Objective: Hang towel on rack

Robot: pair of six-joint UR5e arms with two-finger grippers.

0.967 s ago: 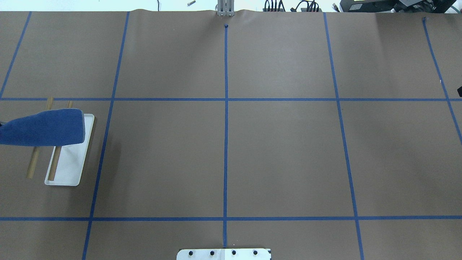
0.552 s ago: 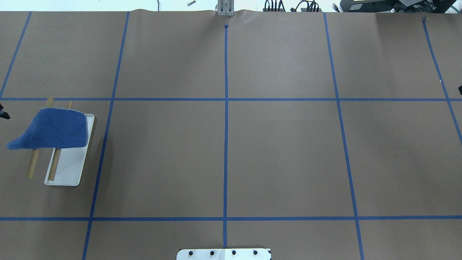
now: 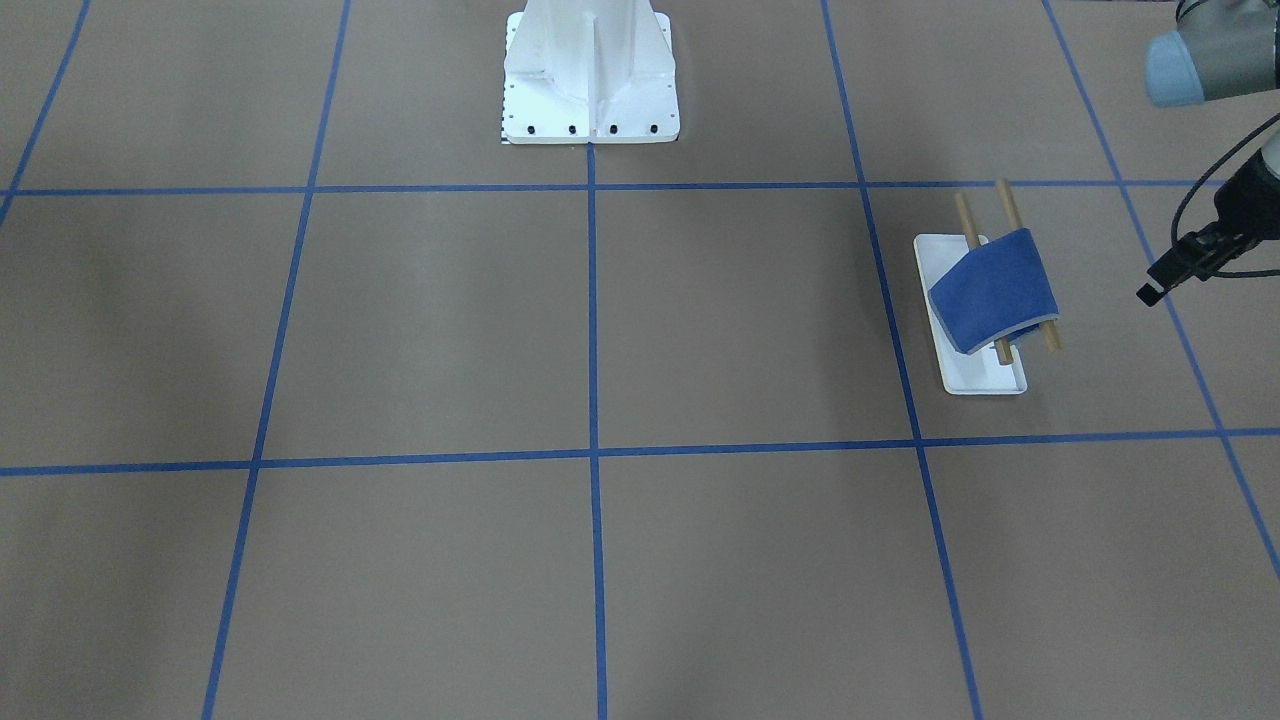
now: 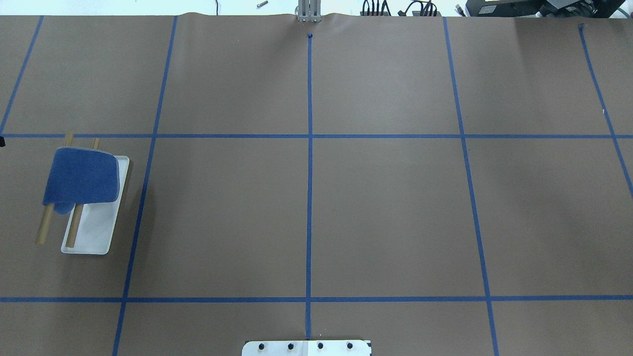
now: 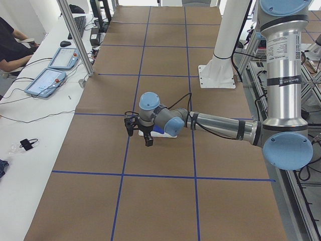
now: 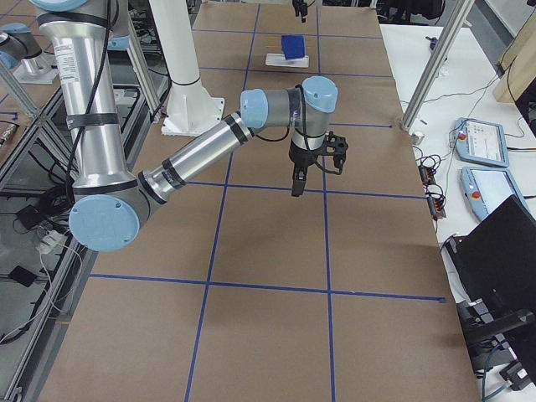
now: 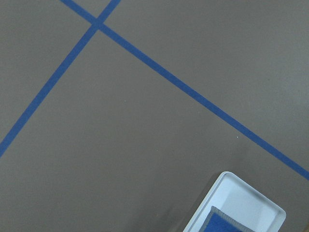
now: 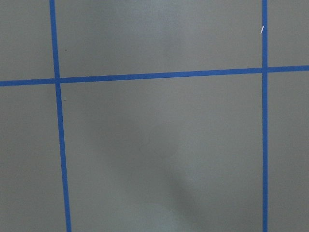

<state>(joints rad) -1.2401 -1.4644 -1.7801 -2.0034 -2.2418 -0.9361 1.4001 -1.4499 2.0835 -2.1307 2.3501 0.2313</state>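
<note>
Draping limply across the rack (image 4: 94,232), the towel (image 4: 81,174) looks light and soft, best pinched at an edge; left hand (image 3: 1158,284) sits apart, gripper open.

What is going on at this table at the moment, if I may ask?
The blue towel is draped over both dowels of the rack, so the hanging looks done. The left gripper hovers beside the rack, open and clear of the towel. The right gripper hangs over the table far from the rack, holding nothing.
</note>
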